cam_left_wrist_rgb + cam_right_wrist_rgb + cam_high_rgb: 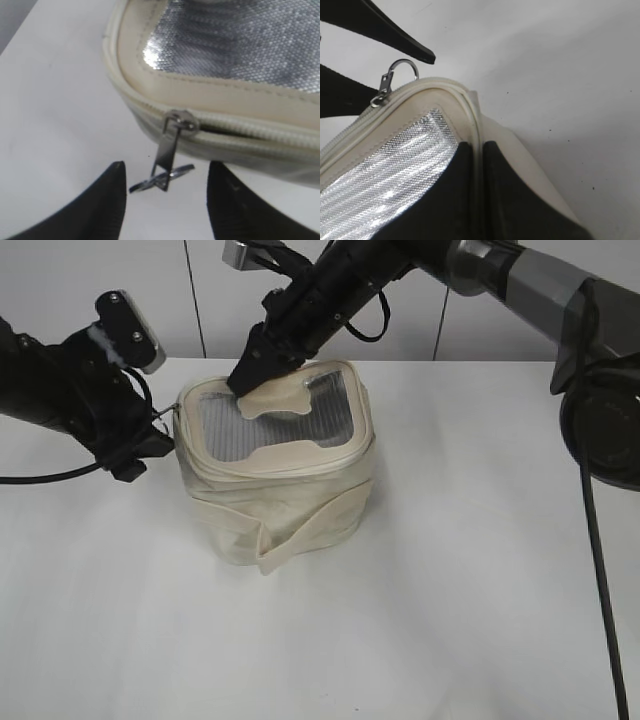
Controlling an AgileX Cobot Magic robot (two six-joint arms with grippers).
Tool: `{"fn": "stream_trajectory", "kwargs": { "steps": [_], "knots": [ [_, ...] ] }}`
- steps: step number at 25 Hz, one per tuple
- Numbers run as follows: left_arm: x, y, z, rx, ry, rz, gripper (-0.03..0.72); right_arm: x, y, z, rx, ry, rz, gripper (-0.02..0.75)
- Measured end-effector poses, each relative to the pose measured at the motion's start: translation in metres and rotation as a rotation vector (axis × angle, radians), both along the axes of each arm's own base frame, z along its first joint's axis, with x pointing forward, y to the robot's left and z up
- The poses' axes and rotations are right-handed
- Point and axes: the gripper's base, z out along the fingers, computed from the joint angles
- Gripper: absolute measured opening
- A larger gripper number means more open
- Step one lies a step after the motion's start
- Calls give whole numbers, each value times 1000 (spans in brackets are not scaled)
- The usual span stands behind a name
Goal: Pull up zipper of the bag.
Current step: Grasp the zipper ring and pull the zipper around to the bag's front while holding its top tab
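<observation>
The cream-beige bag [290, 495] stands mid-table, its grey mesh top [225, 420] facing up. The zipper track [250, 132] runs along the top rim. One silver slider [181, 121] sits at the bag's left corner, and its ring pull [162, 181] hangs between my left gripper's jaws [167, 185]. Those jaws are open and do not touch the ring. In the exterior view the left gripper [158, 432] is at that corner. My right gripper [255, 375] is shut on the bag's back rim, left of the cream top patch [280, 398]. The right wrist view shows its jaws [479, 150] clamped on cream fabric, with the slider [387, 82] beyond.
The white table [450, 590] lies all round the bag. A loose cream strap [310, 530] wraps the bag's body. The left gripper's black fingers [395, 42] show at the top left of the right wrist view. A wall stands behind the table.
</observation>
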Motion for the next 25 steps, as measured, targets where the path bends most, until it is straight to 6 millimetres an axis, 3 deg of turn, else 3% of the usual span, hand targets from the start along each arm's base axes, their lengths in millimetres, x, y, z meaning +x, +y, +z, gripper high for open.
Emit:
{"fn": "stream_trajectory", "kwargs": {
  "steps": [4, 11, 13, 15, 25],
  "knots": [
    [2, 0, 0, -7, -16, 24, 246, 0, 0, 0, 0, 0, 0, 45],
    [2, 0, 0, 0, -15, 14, 216, 0, 0, 0, 0, 0, 0, 45],
    [0, 0, -1, -1, -1, 3, 65, 0, 0, 0, 0, 0, 0, 45],
    [-2, -1, -1, -9, 25, -1, 8, 0, 0, 0, 0, 0, 0, 45],
    [-21, 0, 23, -74, 108, 21, -8, 0, 0, 0, 1, 3, -2, 45]
  ]
}}
